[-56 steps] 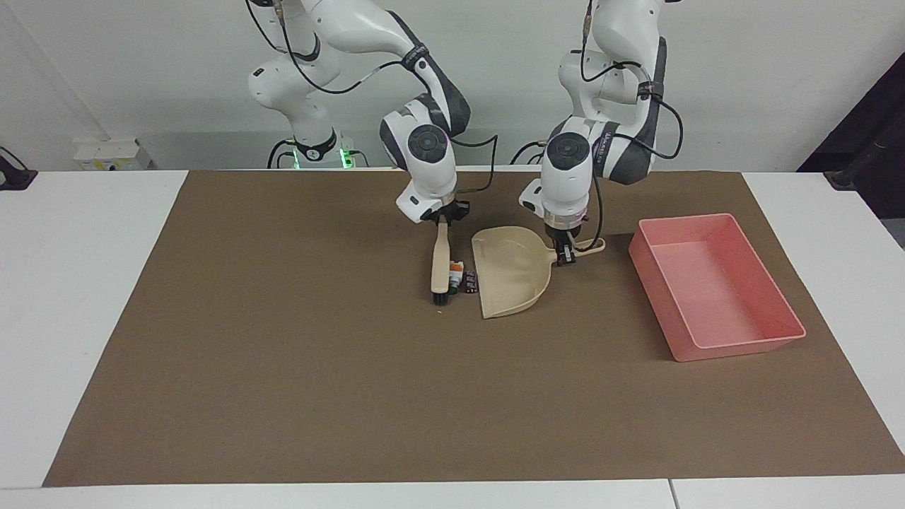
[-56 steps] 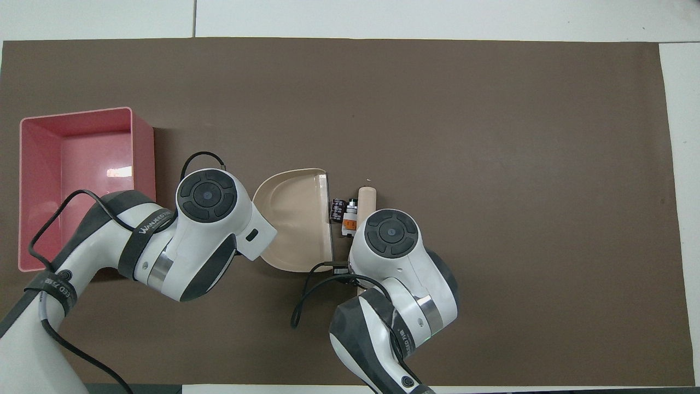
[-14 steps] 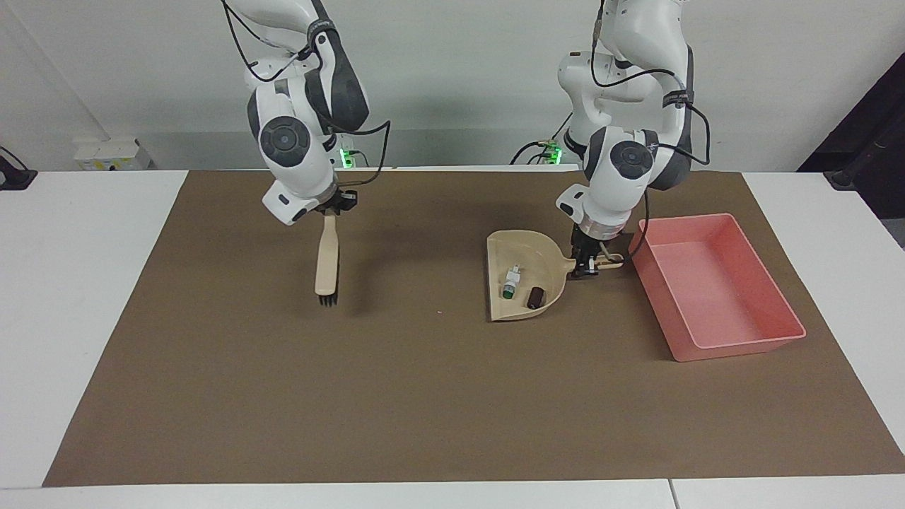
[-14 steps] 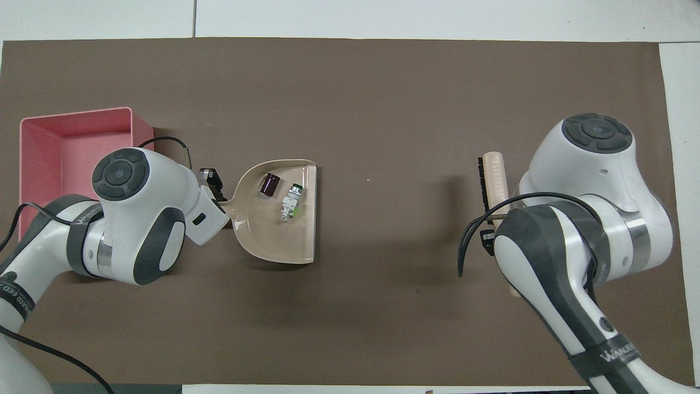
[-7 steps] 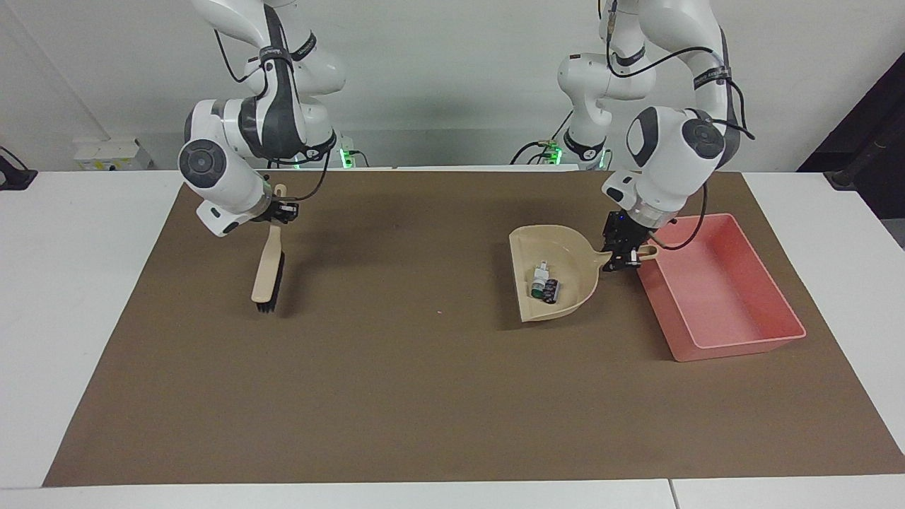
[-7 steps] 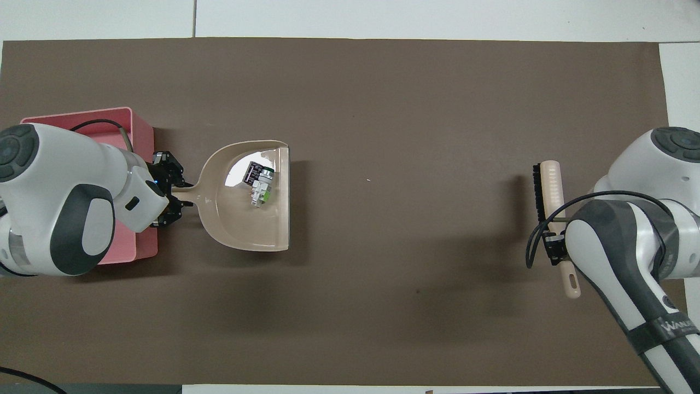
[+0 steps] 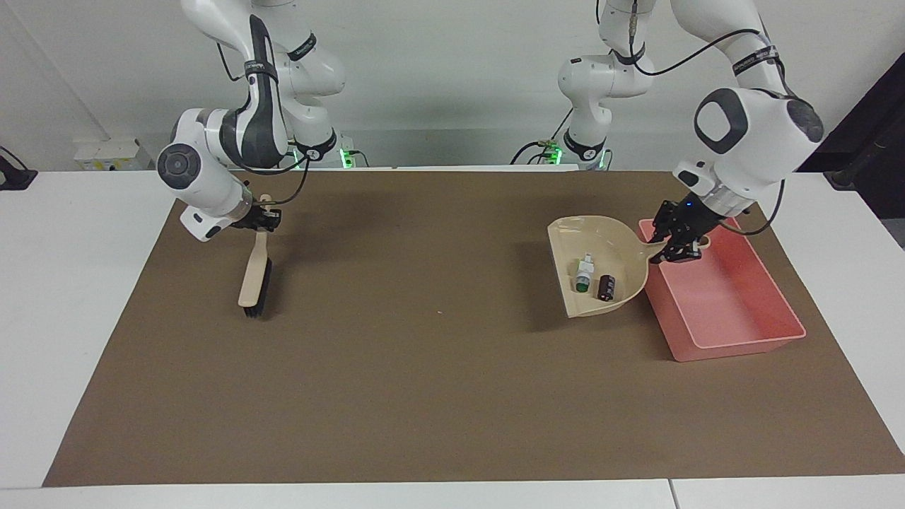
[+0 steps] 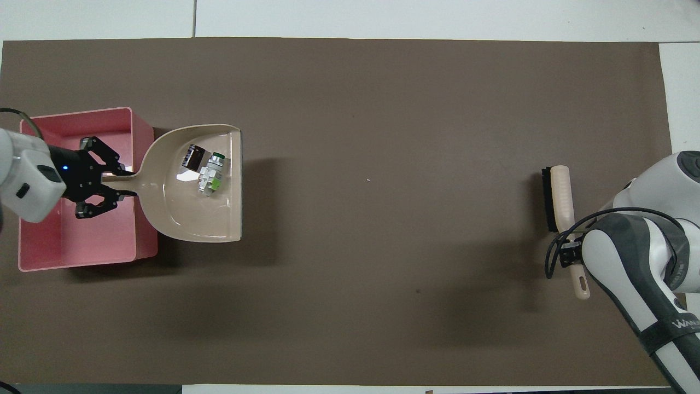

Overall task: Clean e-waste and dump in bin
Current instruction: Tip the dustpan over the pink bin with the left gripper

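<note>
Dustpan carried to the bin for tipping

The dustpan (image 7: 599,263), handle clamped in the left gripper (image 7: 677,249), should be centred over the bin (image 7: 771,341) and tilted slowly so both parts (image 7: 595,278) drop inside; the brush (image 7: 254,278) is clamped in the right gripper (image 7: 263,220) near the tabletop's edge

my two white arms, dark at the joints

both arms are glossy white shells with dark grey bands and round dark grey caps on the joints. thin black cables loop along each arm, strapped on with black bands bearing small white lettering. the left gripper (image 7: 677,245) and right gripper (image 7: 267,219) are black, and a small blue light shows on the left one. green lights glow at both bases, near the wall.
</note>
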`<state>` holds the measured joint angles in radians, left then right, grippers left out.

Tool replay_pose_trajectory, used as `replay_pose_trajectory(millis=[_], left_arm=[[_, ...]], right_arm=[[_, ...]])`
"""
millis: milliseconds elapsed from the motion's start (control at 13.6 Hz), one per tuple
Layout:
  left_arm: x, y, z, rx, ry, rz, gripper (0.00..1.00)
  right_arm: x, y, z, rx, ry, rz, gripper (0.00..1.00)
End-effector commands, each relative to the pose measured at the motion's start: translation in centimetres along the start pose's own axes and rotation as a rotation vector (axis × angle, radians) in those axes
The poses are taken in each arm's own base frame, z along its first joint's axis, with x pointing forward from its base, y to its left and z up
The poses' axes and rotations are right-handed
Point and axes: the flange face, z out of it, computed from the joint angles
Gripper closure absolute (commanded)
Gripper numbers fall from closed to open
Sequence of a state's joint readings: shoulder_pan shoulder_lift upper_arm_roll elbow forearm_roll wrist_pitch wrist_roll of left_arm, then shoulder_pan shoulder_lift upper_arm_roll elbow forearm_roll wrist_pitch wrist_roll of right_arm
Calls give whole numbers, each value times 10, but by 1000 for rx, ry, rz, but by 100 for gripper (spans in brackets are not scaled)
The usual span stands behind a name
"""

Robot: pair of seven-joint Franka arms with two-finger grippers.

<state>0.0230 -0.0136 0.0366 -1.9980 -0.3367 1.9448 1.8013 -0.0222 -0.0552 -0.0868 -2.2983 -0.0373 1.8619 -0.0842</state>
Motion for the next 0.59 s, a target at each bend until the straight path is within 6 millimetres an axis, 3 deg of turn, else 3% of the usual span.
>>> replay_pose_trajectory(millis=[0,147,293,513], left_arm=[[-38,0,-33,25,89,-9,100],[-79,2,-59,45,132,-34,100],[-105,5,-78,60,137,-47,100],[-167,20,-115,111,132,-73,100]], right_arm=[[-11,7,0,-14,24,-23,100],[-11,6,2,-15,24,-26,100],[-12,7,6,-13,24,-24,100],[-14,6,11,-14,22,-25,100]])
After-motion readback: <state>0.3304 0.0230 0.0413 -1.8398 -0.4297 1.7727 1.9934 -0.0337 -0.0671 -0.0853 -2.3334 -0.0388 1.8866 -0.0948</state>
